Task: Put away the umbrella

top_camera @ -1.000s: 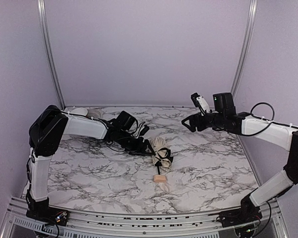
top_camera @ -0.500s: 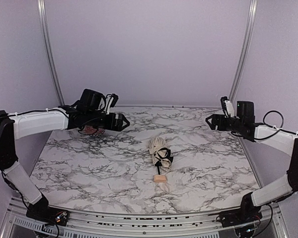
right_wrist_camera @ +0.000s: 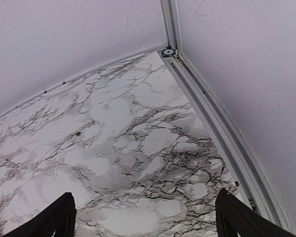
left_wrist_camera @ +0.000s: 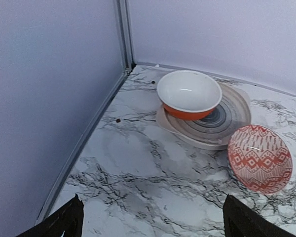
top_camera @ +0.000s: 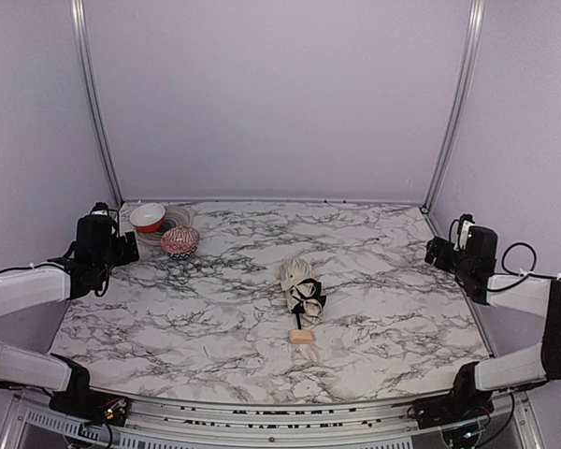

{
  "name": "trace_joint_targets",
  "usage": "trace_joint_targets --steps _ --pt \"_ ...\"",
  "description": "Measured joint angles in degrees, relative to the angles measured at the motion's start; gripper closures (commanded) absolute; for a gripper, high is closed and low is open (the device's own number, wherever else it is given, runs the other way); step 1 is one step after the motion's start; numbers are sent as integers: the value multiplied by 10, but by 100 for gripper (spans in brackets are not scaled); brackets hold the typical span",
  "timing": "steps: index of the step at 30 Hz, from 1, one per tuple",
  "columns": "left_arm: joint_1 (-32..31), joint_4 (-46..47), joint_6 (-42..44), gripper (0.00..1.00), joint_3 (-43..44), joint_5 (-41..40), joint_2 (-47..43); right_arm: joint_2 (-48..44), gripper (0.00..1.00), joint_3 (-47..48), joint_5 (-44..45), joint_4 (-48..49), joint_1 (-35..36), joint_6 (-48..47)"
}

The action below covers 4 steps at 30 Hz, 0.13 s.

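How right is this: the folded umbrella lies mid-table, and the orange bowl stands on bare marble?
Wrong in one point: the orange bowl stands on the grey-ringed plate, not on bare marble; the left wrist view shows it. The rest holds.

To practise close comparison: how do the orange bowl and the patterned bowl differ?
The orange bowl is plain white inside; the patterned bowl has a red-and-white pattern inside. The orange bowl sits on the plate; the patterned bowl sits on the table beside that plate. Both are round and empty.
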Motion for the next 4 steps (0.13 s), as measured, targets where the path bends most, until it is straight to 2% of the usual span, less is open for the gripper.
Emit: trace_joint_targets --steps 4 --pt "21 40 11 1 -30 -60 1 10 5 -14 53 31 0 11"
